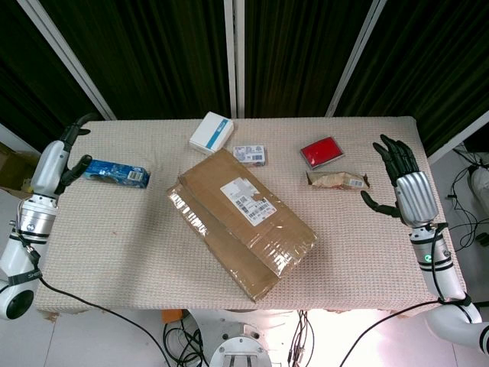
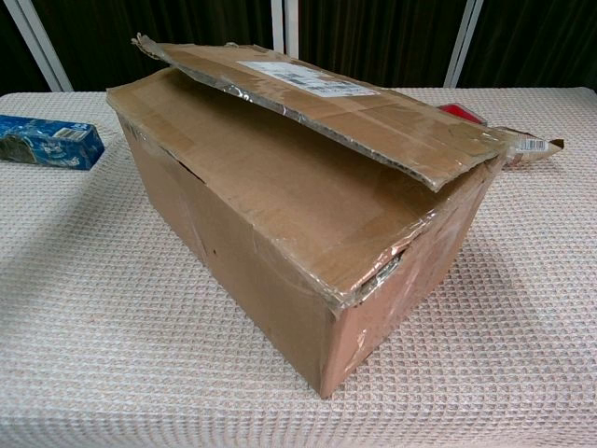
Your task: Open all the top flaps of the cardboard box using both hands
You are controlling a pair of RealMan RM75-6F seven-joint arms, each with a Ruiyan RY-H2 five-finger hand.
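In the head view, the cardboard box is sitting diagonally at the middle of the cloth-covered table, its top flaps lying down with a white shipping label facing up. The left hand is hovering at the table's left edge, well apart from the box, with its dark fingers apart and nothing in them; a blue snack packet is lying just beside it. The right hand is hanging over the table's right edge, also well apart from the box, fingers spread wide and holding nothing. Behind the box, a white carton and a small printed packet are resting near the far edge, while a red case and a crinkled snack wrapper are lying toward the right. In the chest view, the cardboard box is filling the middle of the frame, and its labelled top flap is standing slightly raised above the flap beneath it, a gap showing at the near corner. The blue snack packet is showing at the left, the crinkled snack wrapper at the right. Neither hand is appearing in this view.
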